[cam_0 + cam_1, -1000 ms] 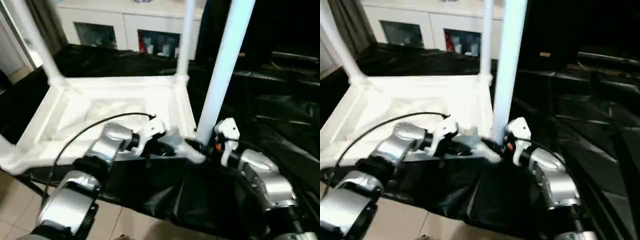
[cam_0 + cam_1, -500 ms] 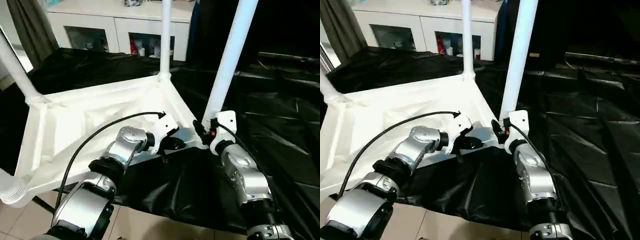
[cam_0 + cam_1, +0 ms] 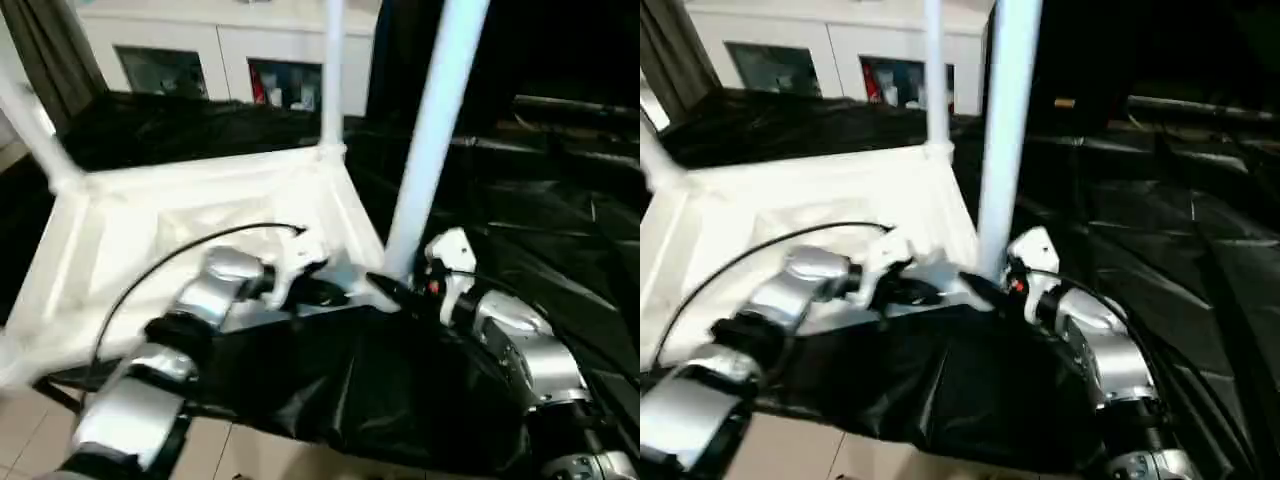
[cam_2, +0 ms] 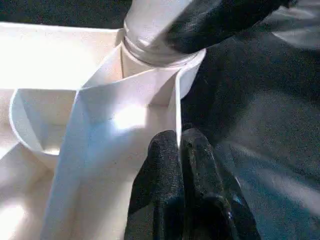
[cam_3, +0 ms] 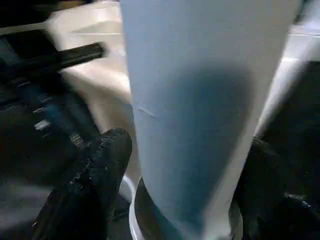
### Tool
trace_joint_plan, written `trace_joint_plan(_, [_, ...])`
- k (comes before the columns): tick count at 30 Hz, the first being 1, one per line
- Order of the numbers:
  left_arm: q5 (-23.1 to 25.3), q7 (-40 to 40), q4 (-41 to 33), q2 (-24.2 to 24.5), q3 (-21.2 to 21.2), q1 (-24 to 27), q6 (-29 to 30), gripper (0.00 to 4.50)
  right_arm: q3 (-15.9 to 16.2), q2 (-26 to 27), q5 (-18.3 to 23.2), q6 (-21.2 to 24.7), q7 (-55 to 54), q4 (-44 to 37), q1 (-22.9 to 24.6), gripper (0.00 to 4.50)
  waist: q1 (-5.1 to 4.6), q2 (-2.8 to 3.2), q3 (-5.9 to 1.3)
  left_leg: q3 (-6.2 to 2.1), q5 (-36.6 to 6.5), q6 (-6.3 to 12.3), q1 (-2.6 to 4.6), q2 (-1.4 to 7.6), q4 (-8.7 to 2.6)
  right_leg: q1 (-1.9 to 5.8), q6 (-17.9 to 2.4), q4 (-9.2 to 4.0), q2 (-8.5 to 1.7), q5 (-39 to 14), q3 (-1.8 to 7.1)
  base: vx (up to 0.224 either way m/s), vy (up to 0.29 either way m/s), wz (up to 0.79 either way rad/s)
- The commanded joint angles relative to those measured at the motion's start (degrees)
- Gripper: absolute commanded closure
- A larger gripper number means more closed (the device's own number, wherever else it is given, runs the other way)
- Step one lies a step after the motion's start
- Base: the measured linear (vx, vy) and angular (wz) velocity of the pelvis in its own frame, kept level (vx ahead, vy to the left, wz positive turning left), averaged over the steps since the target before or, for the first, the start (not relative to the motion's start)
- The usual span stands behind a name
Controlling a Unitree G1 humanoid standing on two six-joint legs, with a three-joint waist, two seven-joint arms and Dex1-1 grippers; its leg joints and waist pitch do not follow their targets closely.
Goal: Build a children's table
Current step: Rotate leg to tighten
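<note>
The children's table lies upside down, its white top (image 3: 150, 230) showing the underside inside a raised rim. Legs stand up from the corner sockets: a near right leg (image 3: 432, 130), a far one (image 3: 333, 70) and a left one (image 3: 35, 125). My left gripper (image 4: 179, 150) is shut on the thin rim wall close to the near right socket (image 4: 155, 55). My right gripper (image 5: 185, 170) is open around the base of the near right leg, one fingertip (image 5: 107, 155) on each side of the tube.
A black plastic sheet (image 3: 400, 390) covers the work surface and hangs over its front edge. A white cabinet (image 3: 220, 50) stands behind. Tiled floor (image 3: 30, 440) shows at the lower left. A black cable (image 3: 170, 260) arcs over my left forearm.
The head view has swung and lowered. My right gripper's fingers stand wider around the leg's base than before. My left gripper keeps its hold on the rim.
</note>
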Motion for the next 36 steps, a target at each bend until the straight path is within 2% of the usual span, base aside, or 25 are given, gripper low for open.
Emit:
trace_joint_plan(1, [-0.89,-5.54,-1.08,0.59,-1.55,1.86,0.14,4.50,4.34,-1.30,1.73,2.18,7.62,-2.34,1.16,1.37,0.63,-0.06,-3.13,-0.99,-8.65,5.90,-0.14,2.94,-3.25,2.64,-17.79,-2.47,-2.88,1.23,1.79,0.000,0.000,0.00])
trace_joint_plan(2, [-0.91,-5.69,-1.10,0.66,-1.56,1.91,0.18,4.50,4.37,-1.40,1.76,2.23,7.77,-2.41,1.18,1.37,0.86,0.03,-3.22,-0.82,-6.57,6.92,-0.18,2.89,-2.96,2.66,-18.54,-2.05,-2.79,4.76,1.71,0.000,0.000,0.00])
trace_joint_plan(3, [-1.11,-6.75,-1.25,1.19,-1.62,2.26,0.43,4.50,4.59,-2.16,2.03,2.61,8.89,-2.89,1.29,1.37,1.07,0.25,-3.30,-0.78,-6.08,7.17,0.02,2.88,-2.84,2.58,-18.80,-1.92,-2.80,5.88,1.69,0.000,0.000,0.00])
trace_joint_plan(4, [-1.31,-8.12,-1.42,1.86,-1.73,2.67,1.23,4.50,4.78,-3.13,2.32,2.85,10.20,-3.21,1.41,1.37,1.37,0.08,-3.41,-0.65,-5.21,8.01,0.15,2.95,-2.64,2.55,-19.26,-1.79,-2.92,7.58,1.71,0.000,0.000,0.00])
trace_joint_plan(6, [-1.52,-8.86,-1.59,2.16,-1.77,2.85,1.65,4.50,4.92,-3.66,2.63,2.88,10.92,-3.25,1.43,1.37,1.60,0.09,-3.34,-0.60,-5.26,8.00,0.09,2.93,-2.63,2.54,-19.22,-1.76,-2.98,6.77,1.69,0.000,0.000,0.00])
trace_joint_plan(8, [-1.73,-9.27,-1.63,2.44,-1.65,2.94,1.78,4.50,5.18,-4.27,2.76,3.09,11.82,-3.12,1.39,1.37,1.80,0.01,-3.14,-0.60,-7.15,7.10,0.19,2.99,-2.86,2.50,-18.73,-2.14,-2.99,2.61,1.68,0.000,0.000,0.00])
trace_joint_plan(9, [-1.86,-9.42,-1.65,2.61,-1.55,2.97,1.83,4.50,5.26,-4.50,2.71,3.15,12.41,-2.92,1.31,1.63,1.81,0.10,-3.12,-0.60,-7.70,6.77,0.20,3.01,-2.90,2.49,-18.57,-2.18,-2.99,1.62,1.70,0.000,0.000,0.00])
trace_joint_plan(12, [-2.01,-9.36,-1.44,2.79,-1.39,2.77,1.83,4.50,5.42,-4.70,2.83,3.50,13.26,-2.55,0.94,1.75,1.87,0.03,-2.83,-0.66,-10.75,4.79,0.30,3.10,-3.31,2.37,-17.52,-2.72,-3.04,-4.02,1.76,0.000,0.000,0.00])
trace_joint_plan(13, [-1.95,-9.22,-1.25,2.80,-1.40,2.55,1.76,4.50,5.45,-4.60,2.84,3.59,13.39,-2.37,0.72,2.00,1.86,0.03,-2.83,-0.65,-11.47,4.23,0.38,3.09,-3.32,2.30,-17.25,-2.79,-3.02,-4.99,1.82,0.000,0.000,0.00])
trace_joint_plan(14, [-1.90,-9.04,-1.16,2.77,-1.37,2.39,1.77,4.50,5.52,-4.54,2.82,3.61,13.46,-2.21,0.57,2.00,1.94,0.31,-2.81,-0.73,-11.48,3.90,0.34,3.09,-3.39,2.35,-16.97,-2.84,-3.11,-5.56,1.82,0.000,0.000,0.00])
trace_joint_plan(15, [-1.87,-8.88,-1.10,2.71,-1.33,2.22,1.81,4.50,5.64,-4.42,2.72,3.49,13.50,-1.96,0.50,2.08,1.90,0.20,-2.83,-0.69,-11.45,3.78,0.34,3.06,-3.38,2.34,-16.92,-2.89,-3.08,-5.57,1.82,0.000,0.000,0.00])
trace_joint_plan(18, [-1.78,-8.86,-1.03,2.75,-1.26,2.08,1.78,4.50,6.07,-4.13,2.43,3.11,13.10,-1.60,0.60,2.31,1.93,0.45,-2.93,-0.76,-10.75,3.54,0.31,3.02,-3.32,2.37,-17.01,-2.71,-3.08,-4.29,1.78,0.000,0.000,0.00])
trace_joint_plan(19, [-1.61,-8.89,-1.00,2.93,-1.29,1.94,1.73,4.50,6.36,-3.84,2.62,3.59,12.55,-2.42,1.11,2.34,1.93,0.56,-3.02,-0.74,-10.03,3.82,0.27,2.93,-3.21,2.48,-17.24,-2.56,-3.02,-2.53,1.78,0.000,0.000,0.00])
trace_joint_plan(22, [-1.41,-8.01,-0.84,2.77,-1.14,1.69,1.45,4.50,6.16,-3.32,2.38,3.68,11.25,-2.62,1.56,2.38,1.90,0.59,-3.03,-0.73,-10.01,4.04,0.22,2.89,-3.17,2.54,-17.39,-2.56,-2.99,-1.71,1.71,0.000,0.000,0.00])
trace_joint_plan(24, [-1.30,-4.80,0.06,1.76,-0.24,0.97,0.98,4.50,5.15,-1.31,0.21,3.59,5.05,-0.65,1.53,2.41,1.87,0.64,-2.86,-0.71,-10.86,3.72,0.23,2.85,-3.29,2.41,-17.24,-2.76,-3.00,-3.11,1.70,0.000,0.000,0.00])
trace_joint_plan(26, [-1.26,-1.70,0.63,0.93,0.49,0.43,1.43,4.50,4.48,0.00,-1.24,2.98,1.08,0.66,1.54,2.41,1.57,0.42,-2.62,-0.85,-14.51,1.92,0.48,2.80,-3.69,2.24,-15.94,-3.40,-3.15,-9.84,1.78,0.000,0.000,0.00])
trace_joint_plan(27, [-1.04,1.94,1.56,-0.07,1.20,-0.17,1.51,4.50,3.25,1.68,-1.50,2.85,-2.69,1.86,1.53,2.44,1.50,0.54,-2.55,-0.86,-15.35,1.53,0.59,2.79,-3.76,2.09,-15.61,-3.54,-3.15,-11.47,1.85,0.000,0.000,0.00])
trace_joint_plan(29, [-0.34,8.18,2.98,-1.91,2.01,-1.08,1.61,4.50,1.02,5.16,-1.98,2.81,-10.34,4.02,1.65,2.47,1.25,0.16,-2.44,-1.09,-17.64,0.02,0.88,2.70,-3.97,1.73,-13.97,-4.20,-3.35,-17.05,1.99,0.000,0.000,0.00])
trace_joint_plan(30, [0.23,12.49,3.80,-3.13,2.39,-1.70,1.70,4.50,-0.11,7.35,-2.45,2.94,-15.22,5.19,1.51,2.48,1.08,0.34,-2.29,-1.29,-18.14,-0.47,0.70,2.70,-4.22,1.68,-12.92,-4.31,-3.29,-18.92,1.97,0.000,0.000,0.00])
trace_joint_plan(34, [1.23,18.43,4.96,-5.93,2.24,-2.66,2.19,4.50,-2.70,12.16,-2.81,3.37,-25.15,7.37,1.00,2.48,0.72,0.31,-2.35,-1.41,-19.08,-1.04,0.70,2.58,-4.41,1.50,-11.27,-4.63,-3.14,-20.03,1.99,0.000,0.000,0.00])
trace_joint_plan(36, [2.11,24.26,5.66,-9.76,1.77,-3.49,2.78,4.50,-3.73,15.81,-3.62,2.31,-31.59,9.57,-0.04,2.48,0.58,0.40,-2.28,-1.37,-20.40,-1.42,0.95,2.56,-4.43,1.04,-10.94,-4.84,-3.09,-20.30,2.08,0.000,0.000,0.00])
